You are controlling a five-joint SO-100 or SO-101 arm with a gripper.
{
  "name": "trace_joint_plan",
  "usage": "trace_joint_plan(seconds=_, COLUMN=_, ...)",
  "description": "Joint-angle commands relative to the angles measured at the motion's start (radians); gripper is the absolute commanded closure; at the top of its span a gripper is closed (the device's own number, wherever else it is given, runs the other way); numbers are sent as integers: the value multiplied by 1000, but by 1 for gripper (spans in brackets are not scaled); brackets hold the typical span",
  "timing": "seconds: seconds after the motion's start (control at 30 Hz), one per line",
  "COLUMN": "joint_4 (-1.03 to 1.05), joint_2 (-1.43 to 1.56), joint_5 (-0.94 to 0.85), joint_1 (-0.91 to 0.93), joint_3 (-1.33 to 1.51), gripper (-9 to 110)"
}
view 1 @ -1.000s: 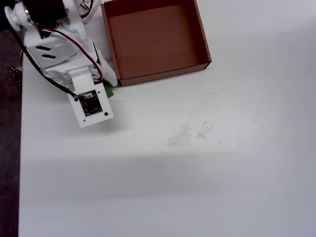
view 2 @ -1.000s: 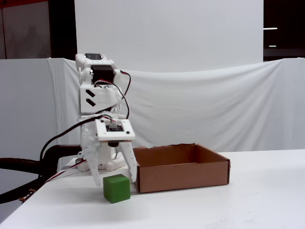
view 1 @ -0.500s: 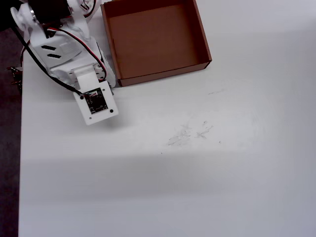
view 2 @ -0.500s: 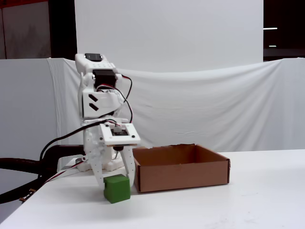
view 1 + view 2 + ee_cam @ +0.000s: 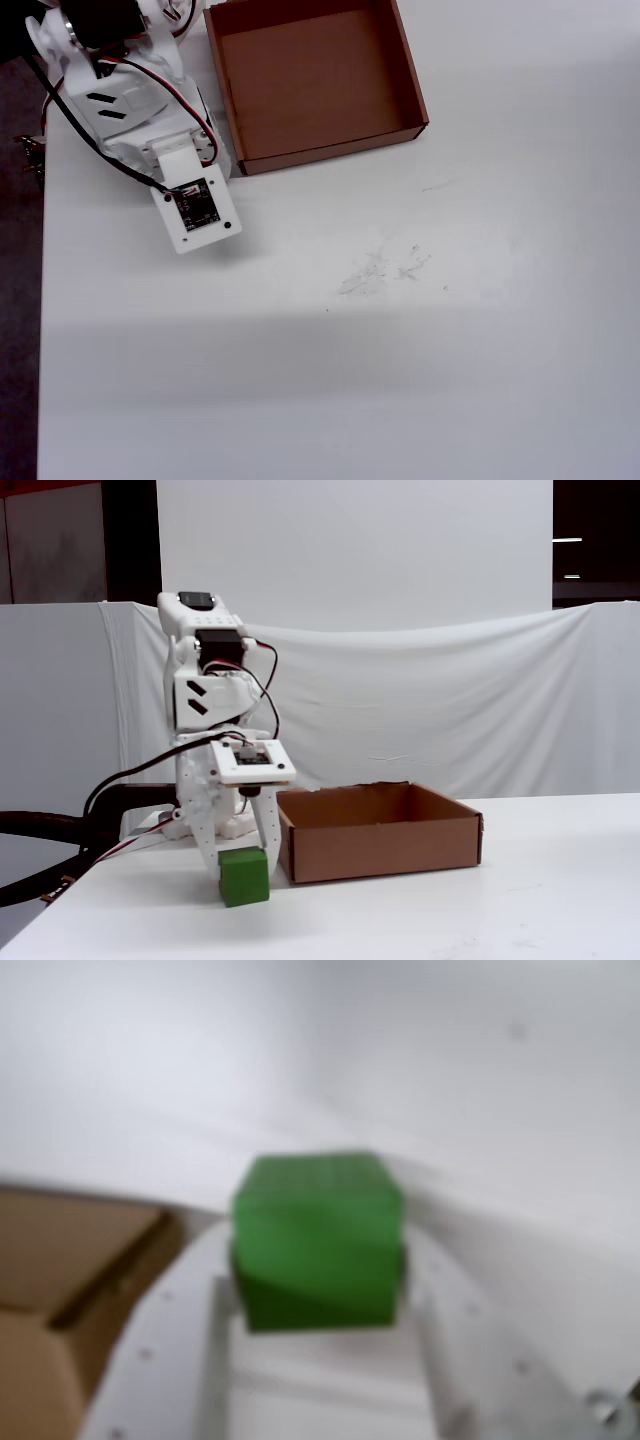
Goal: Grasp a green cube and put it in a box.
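With the gripper (image 5: 240, 865) lowered over the green cube (image 5: 244, 876), I read its fingers as closed on it, one pressing on each side. In the fixed view the cube rests on the white table (image 5: 420, 920), just beside the near wall of the box (image 5: 378, 832) and apart from it. The wrist view shows the cube (image 5: 320, 1242) centred between the fingers, placed so their squeeze meets opposite faces. The overhead view hides the cube under the arm's camera plate (image 5: 196, 214).
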Motion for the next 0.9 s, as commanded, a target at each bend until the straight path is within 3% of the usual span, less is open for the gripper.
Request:
trace_joint_plan(seconds=0.0, joint_4=3, joint_2=23, joint_5=3, joint_1=-12, joint_3=-12, gripper=87)
trace_joint_plan(seconds=0.43, joint_4=367, joint_2=103, joint_5=20, joint_1=-32, joint_3=-282, gripper=90)
trace_joint_plan(seconds=0.87, joint_4=643, joint_2=206, joint_5=158, joint_1=-275, joint_3=-463, gripper=90)
